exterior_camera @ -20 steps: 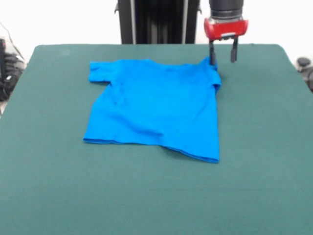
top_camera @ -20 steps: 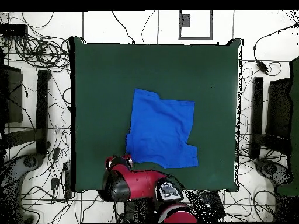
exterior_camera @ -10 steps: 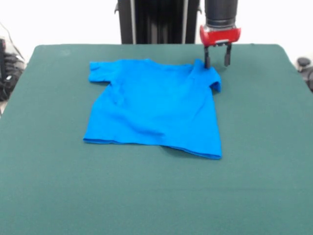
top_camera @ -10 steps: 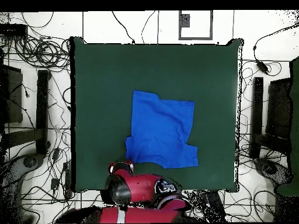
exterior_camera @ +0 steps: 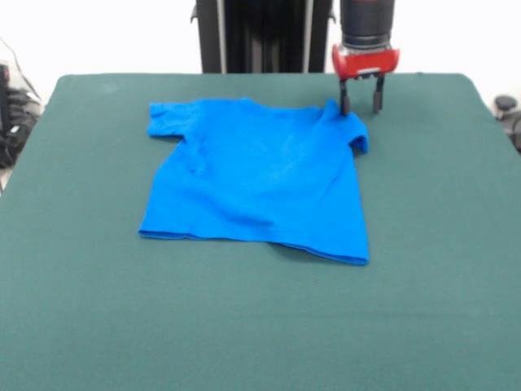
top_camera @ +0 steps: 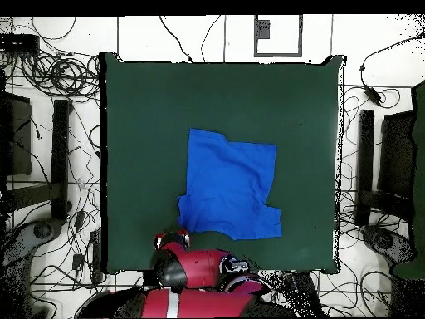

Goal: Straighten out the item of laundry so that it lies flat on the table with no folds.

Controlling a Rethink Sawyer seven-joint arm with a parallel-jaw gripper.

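Front view: T-shirt [exterior_camera: 256,183] lies mid-bench, shifted toward 12 o'clock on the green bench [exterior_camera: 440,309], mostly spread out, one sleeve out at 10 o'clock, the other bunched up at 2 o'clock right under the gripper [exterior_camera: 361,104]. Gripper's fingers stand apart, tips at the sleeve's top edge; one tip looks to be touching or just behind the fabric, the other sits clear over bare felt, nothing clamped. Risk: if it shuts here it likely pinches only a sliver of hem, or nothing, and a pull then slips off or rolls the sleeve further under. Hem corner at 5 o'clock is lifted with a shadow under it, so a drag toward 12 could deepen that fold instead of clearing it. Overhead view: shirt [top_camera: 230,188] sits centre-bench, slightly toward 6 o'clock, its 7 o'clock corner nearest the gripper [top_camera: 172,240], which shows only as a red head at the bench [top_camera: 133,108] edge; fingers not readable here. Little bench is left between that corner and the 6 o'clock edge, so pulling the sleeve outward could run the fabric over the edge. Thin cloth also tends to follow the fingers up on release, likely leaving a fresh crease.
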